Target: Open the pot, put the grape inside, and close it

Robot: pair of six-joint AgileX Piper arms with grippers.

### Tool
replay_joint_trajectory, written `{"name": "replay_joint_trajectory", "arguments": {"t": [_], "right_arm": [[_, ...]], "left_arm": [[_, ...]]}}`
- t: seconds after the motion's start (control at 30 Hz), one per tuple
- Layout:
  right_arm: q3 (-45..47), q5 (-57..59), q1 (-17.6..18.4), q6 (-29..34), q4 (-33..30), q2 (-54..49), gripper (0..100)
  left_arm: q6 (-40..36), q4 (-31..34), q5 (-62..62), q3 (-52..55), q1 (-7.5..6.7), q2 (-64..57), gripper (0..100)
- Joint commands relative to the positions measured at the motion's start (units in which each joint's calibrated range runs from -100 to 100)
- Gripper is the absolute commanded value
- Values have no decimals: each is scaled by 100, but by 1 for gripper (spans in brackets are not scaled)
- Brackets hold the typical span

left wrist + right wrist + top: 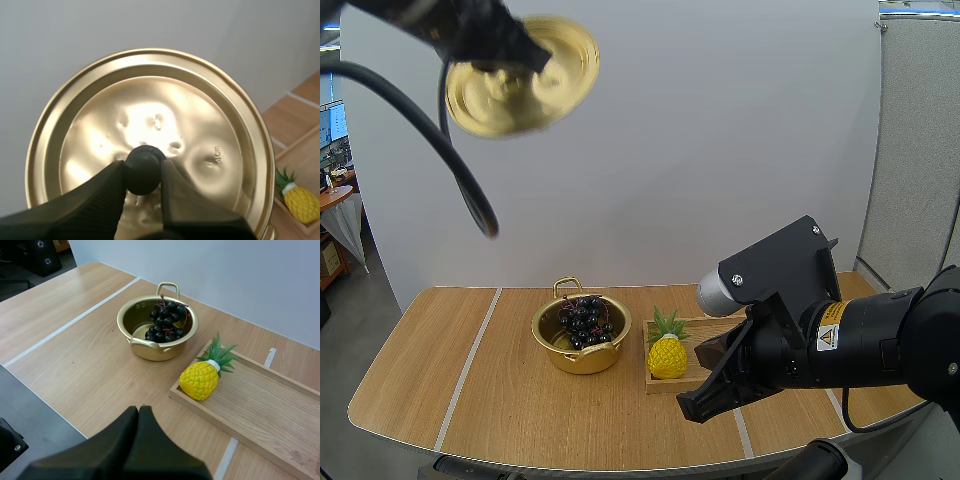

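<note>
Two steps judged done, one left: closing.

High view: lid point(520, 75) up high, well above the pot point(552, 350) and off to its left, held by the left gripper point(506, 66). Inside the pot, grapes point(584, 320) in a dark heap. Pot itself on the table point(470, 400). Just right of the pot, a pineapple point(667, 357) on a wooden tray point(715, 327) running further right. Low, right of the pot and nearer than it, right gripper point(705, 405), carrying nothing.

Left wrist view: fingers point(102, 192) clenched on the black knob point(143, 167) at the lid's centre, one on each side, pinching it squarely. Thin, dented, shiny metal: likely light and stiff, but slick, and apt to tilt or swing about so small a knob. Best taken by that knob alone, as now; rim probably too wide and smooth for a sure pinch.

Right wrist view: own fingers pressed together into one dark wedge, empty, pointing toward the pot from its near right. Berries piled about to rim height on the pot's far side. Soft and easily bruised, so worth bringing the lid down level, gently, centred over the pot.
</note>
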Motion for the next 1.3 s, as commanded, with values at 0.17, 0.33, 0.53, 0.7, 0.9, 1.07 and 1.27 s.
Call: {"name": "replay_joint_trajectory", "arguments": {"t": [0.17, 0.33, 0.53, 0.7, 0.9, 1.07, 1.27], "right_arm": [[21, -19, 12, 13, 5, -44, 0], [21, -19, 12, 13, 43, -44, 0], [21, -19, 12, 13, 60, -44, 0], [21, -19, 12, 13, 60, -44, 0], [21, -19, 12, 13, 60, -44, 0], [21, -19, 12, 13, 60, -44, 0], [21, -19, 12, 13, 60, -44, 0]], "left_arm": [[19, 46, 0, 991, -21, 287, 0], [19, 22, -241, 1365, -21, 374, 0], [61, -93, -818, 1938, -21, 720, 0], [476, -356, -989, 2438, -21, 1152, 0], [841, -744, -1381, 2808, -21, 1863, 0], [939, -733, -2004, 2835, -21, 2632, 0], [1046, -733, -2763, 2835, -21, 3365, 0]]}}
